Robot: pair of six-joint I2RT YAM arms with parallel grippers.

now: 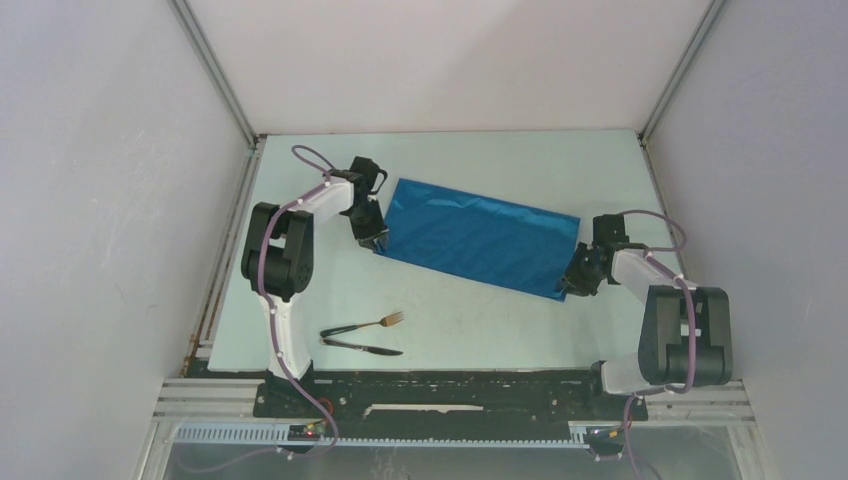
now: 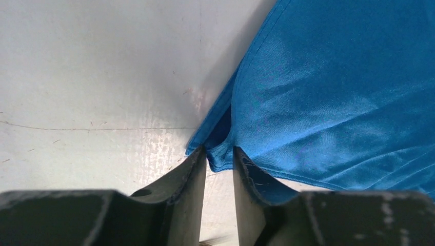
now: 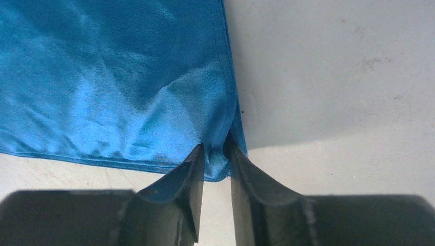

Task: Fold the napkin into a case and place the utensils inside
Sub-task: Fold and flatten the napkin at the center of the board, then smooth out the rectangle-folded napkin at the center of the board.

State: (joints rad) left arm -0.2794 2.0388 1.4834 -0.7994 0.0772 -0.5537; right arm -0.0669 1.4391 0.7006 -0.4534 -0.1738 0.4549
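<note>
The bright blue napkin lies folded into a long slanted band across the middle of the table. My left gripper is opening at the napkin's near left corner, which bunches between my fingertips. My right gripper is opening at the near right corner, with cloth between the fingertips. The fork and the dark knife lie side by side on the table near the front, left of centre, apart from the napkin and both grippers.
The pale table is walled on the left, back and right by grey panels with metal corner posts. A black rail runs along the near edge between the arm bases.
</note>
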